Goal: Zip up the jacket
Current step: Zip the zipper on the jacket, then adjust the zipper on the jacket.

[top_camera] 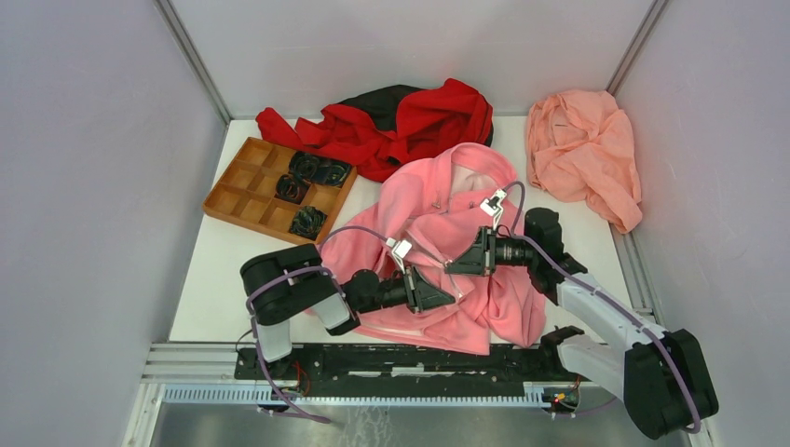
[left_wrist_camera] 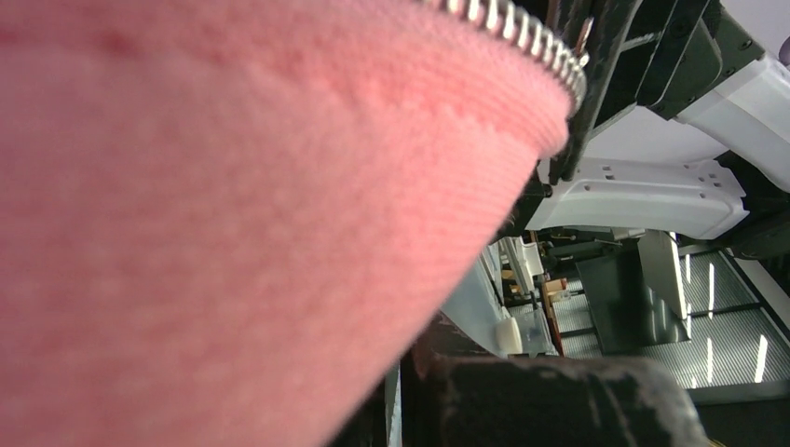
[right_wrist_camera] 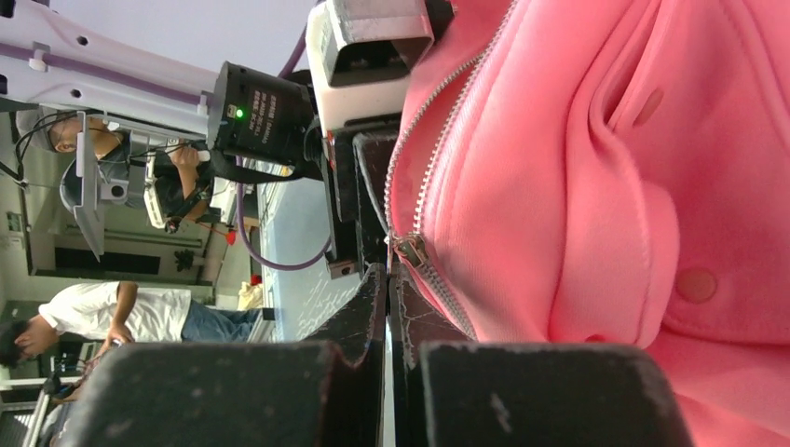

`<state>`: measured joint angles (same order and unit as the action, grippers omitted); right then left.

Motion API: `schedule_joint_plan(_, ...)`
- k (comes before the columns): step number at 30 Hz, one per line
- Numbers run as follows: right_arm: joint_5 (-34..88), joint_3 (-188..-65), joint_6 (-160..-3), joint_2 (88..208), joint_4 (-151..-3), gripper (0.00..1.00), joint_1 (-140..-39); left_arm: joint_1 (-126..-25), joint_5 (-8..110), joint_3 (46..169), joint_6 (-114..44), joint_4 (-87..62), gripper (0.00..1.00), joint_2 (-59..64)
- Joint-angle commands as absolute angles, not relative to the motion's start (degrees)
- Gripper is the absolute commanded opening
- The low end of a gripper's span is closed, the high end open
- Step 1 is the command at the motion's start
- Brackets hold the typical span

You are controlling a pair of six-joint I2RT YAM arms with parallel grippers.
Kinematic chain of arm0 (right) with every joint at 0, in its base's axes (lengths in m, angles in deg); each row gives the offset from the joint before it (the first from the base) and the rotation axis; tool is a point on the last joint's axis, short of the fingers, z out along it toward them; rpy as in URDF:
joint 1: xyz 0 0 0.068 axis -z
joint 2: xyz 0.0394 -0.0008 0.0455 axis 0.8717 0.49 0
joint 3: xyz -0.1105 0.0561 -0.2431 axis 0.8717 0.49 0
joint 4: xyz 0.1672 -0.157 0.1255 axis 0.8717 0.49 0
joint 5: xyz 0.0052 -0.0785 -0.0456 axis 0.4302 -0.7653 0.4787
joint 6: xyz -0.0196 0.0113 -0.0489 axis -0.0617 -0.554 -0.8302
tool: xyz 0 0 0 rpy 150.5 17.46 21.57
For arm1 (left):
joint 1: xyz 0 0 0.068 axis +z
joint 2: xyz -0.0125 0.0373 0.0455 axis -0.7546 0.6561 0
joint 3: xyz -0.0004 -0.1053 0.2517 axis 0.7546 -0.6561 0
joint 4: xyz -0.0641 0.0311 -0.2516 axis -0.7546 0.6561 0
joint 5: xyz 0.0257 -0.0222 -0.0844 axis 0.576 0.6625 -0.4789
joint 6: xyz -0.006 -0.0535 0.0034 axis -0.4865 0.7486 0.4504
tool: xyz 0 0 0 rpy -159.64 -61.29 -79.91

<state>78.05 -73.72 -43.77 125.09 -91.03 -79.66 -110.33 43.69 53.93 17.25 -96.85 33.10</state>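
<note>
The pink jacket (top_camera: pixel 447 214) lies spread in the middle of the table, hood toward the back. My left gripper (top_camera: pixel 445 296) rests on its lower front. In the left wrist view pink fleece (left_wrist_camera: pixel 233 223) fills most of the frame, zipper teeth (left_wrist_camera: pixel 508 26) run along its top edge, and only one dark finger (left_wrist_camera: pixel 559 400) shows, so the gripper looks shut on the jacket's edge. My right gripper (top_camera: pixel 455 264) sits just above the left one. In the right wrist view its fingers (right_wrist_camera: pixel 387 279) are pressed together at the metal zipper slider (right_wrist_camera: pixel 410 250), with open teeth above it and joined teeth below.
A red-and-black garment (top_camera: pixel 410 121) lies at the back centre. A salmon-peach cloth (top_camera: pixel 582 154) lies at the back right. An orange-brown compartment tray (top_camera: pixel 233 200) with black parts stands at the left. Grey walls close in both sides.
</note>
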Motion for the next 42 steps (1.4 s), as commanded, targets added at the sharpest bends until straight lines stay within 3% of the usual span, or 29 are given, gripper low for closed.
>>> schedule_joint_plan(1,77.25,-81.62,-45.96,125.91,-99.71,0.0,-78.8,-113.05,39.8,53.72,16.11,-89.42,0.02,33.63)
schedule_joint_plan(18,78.04,-87.9,-45.1,133.87,-102.72,0.0,-79.87,-116.5,49.46,53.75,10.49,-75.87,0.02,25.71)
schedule_joint_plan(22,78.52,-86.36,-44.24,134.44,-104.56,0.0,-81.38,-117.07,53.44,52.74,9.34,-72.21,0.07,22.16)
schedule_joint_plan(31,81.0,-84.07,-46.36,133.45,-105.32,0.0,-81.55,-117.49,64.5,48.0,4.92,-56.74,0.5,1.88)
schedule_joint_plan(39,81.17,-81.0,-50.35,131.26,-104.08,0.0,-81.55,-117.47,71.26,47.41,-5.36,-31.99,0.6,-28.1)
schedule_joint_plan(42,81.01,-79.85,-51.47,130.5,-103.7,0.0,-81.57,-117.42,74.83,46.94,-8.66,-26.35,0.72,-40.3)
